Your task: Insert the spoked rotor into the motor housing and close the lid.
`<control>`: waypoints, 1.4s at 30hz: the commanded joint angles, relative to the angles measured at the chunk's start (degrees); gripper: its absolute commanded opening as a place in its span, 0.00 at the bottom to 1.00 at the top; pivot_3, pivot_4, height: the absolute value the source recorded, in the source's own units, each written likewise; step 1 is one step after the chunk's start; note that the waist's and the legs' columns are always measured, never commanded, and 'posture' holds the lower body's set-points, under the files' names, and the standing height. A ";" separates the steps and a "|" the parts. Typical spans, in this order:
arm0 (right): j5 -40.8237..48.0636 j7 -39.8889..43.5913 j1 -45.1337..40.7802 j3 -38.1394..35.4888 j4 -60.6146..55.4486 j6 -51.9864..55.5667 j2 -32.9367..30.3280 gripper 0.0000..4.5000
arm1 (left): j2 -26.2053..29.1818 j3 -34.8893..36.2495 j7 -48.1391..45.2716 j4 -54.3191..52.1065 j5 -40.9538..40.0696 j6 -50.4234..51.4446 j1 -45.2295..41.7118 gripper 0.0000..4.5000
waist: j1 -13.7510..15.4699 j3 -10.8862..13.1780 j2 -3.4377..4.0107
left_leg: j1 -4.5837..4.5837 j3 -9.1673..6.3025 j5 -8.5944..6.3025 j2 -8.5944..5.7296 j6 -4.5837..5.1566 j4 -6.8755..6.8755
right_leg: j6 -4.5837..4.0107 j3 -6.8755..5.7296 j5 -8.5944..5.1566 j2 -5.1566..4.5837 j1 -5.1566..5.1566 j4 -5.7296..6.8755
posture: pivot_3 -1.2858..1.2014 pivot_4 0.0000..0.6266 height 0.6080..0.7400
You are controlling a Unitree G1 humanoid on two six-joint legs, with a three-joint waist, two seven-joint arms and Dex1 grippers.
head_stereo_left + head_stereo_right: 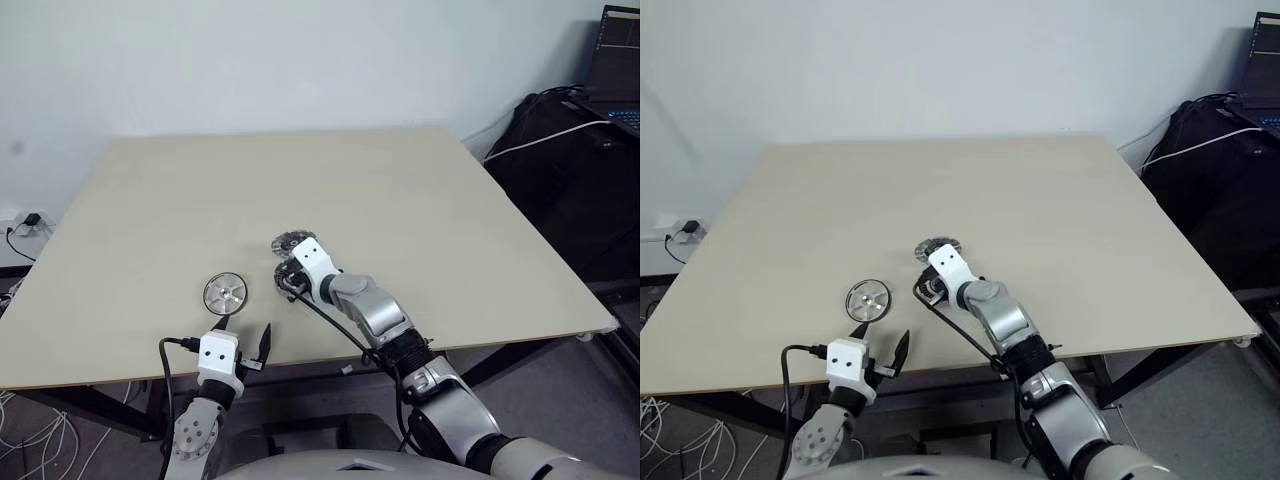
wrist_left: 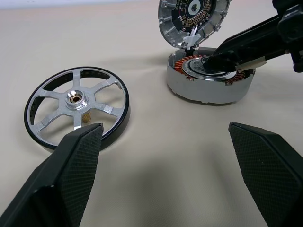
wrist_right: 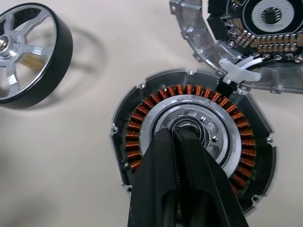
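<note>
Housing (image 3: 194, 156) is steadied by the closed, empty right gripper (image 3: 182, 137) pressed at its silvery centre, its lid (image 2: 193, 19) hinged up. The spoked rotor (image 2: 76, 105) lies beside it; the wide-open, empty left gripper (image 2: 163, 142) should be centred before closing.

Looks like a robotics lab or office test room: plain beige table (image 1: 400, 200) by a bare white wall (image 1: 300, 60), loose cables (image 1: 30, 430) on the floor, laptop (image 1: 618, 60) far right.

Head eyes overlook table (image 1: 420, 200); wrist cameras close, sharing motor housing (image 3: 189, 156).
</note>
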 commanded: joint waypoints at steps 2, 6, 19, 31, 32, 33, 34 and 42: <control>0.15 -0.51 -1.44 -1.10 0.20 -0.88 0.17 0.01 | -0.29 0.07 0.08 -1.83 -0.32 -1.02 -0.40 1.00 | 0.01 0.00 0.00 | -0.02 0.00 0.00 0.00 0.00 0.00 | 0.00 0.00 0.00 0.00 -0.02 0.00 | 0.52 0.00 1.00; 0.26 -0.36 -1.48 -1.09 0.05 -0.89 0.10 0.01 | -0.32 0.09 0.06 -1.69 -0.34 -1.07 -0.47 1.00 | 0.01 0.00 0.00 | -0.03 0.00 0.00 0.00 0.00 0.00 | 0.00 0.00 0.00 0.00 -0.02 -0.01 | 0.52 0.00 1.00; 1.18 1.05 -1.09 -1.14 -3.11 0.04 -0.36 0.05 | -0.30 0.06 -0.29 -1.09 -0.62 -1.18 -0.83 1.00 | 0.01 0.00 0.00 | -0.04 -0.01 0.00 0.00 0.00 0.00 | 0.00 0.00 0.00 0.00 -0.03 -0.01 | 0.52 0.00 1.00; 0.76 -0.44 -1.14 -0.96 -2.75 -0.37 -0.63 0.72 | -0.27 0.07 -0.24 -1.31 -0.64 -1.00 -0.88 1.00 | 0.01 0.00 0.00 | -0.05 0.00 0.00 -0.01 0.00 0.00 | 0.00 0.00 0.00 0.00 -0.03 -0.01 | 0.52 0.00 1.00; 0.82 -0.44 -1.08 -0.97 -2.93 -0.31 -0.69 0.72 | -0.26 0.05 -0.24 -1.32 -0.64 -0.99 -0.87 1.00 | 0.01 0.00 0.00 | -0.04 0.00 0.00 0.00 0.00 0.00 | 0.00 0.00 0.00 0.00 -0.03 -0.01 | 0.52 0.00 1.00; 1.14 -0.28 -0.95 -1.18 -3.30 -0.48 -0.69 0.72 | -0.23 0.09 -0.29 -1.31 -0.69 -0.98 -0.89 1.00 | 0.01 0.00 0.00 | -0.05 0.00 0.00 0.00 0.00 0.00 | 0.00 0.00 0.00 0.00 -0.03 -0.01 | 0.52 0.00 1.00; 1.38 -0.20 -0.80 -1.35 -3.73 -0.64 -0.72 0.68 | -0.20 0.11 -0.32 -1.29 -0.72 -0.98 -0.90 1.00 | 0.01 0.00 0.00 | -0.05 0.00 0.00 0.00 0.00 0.00 | 0.00 0.00 0.00 0.00 -0.03 -0.01 | 0.52 0.00 1.00; 1.73 -0.11 -0.31 -1.66 -5.97 -0.15 -0.77 0.15 | -0.03 0.12 -0.55 -0.91 -0.77 -1.08 -1.24 1.00 | 0.02 0.00 0.00 | -0.04 -0.01 0.00 0.00 0.00 0.00 | 0.00 0.00 0.00 0.00 -0.03 -0.01 | 0.52 0.00 1.00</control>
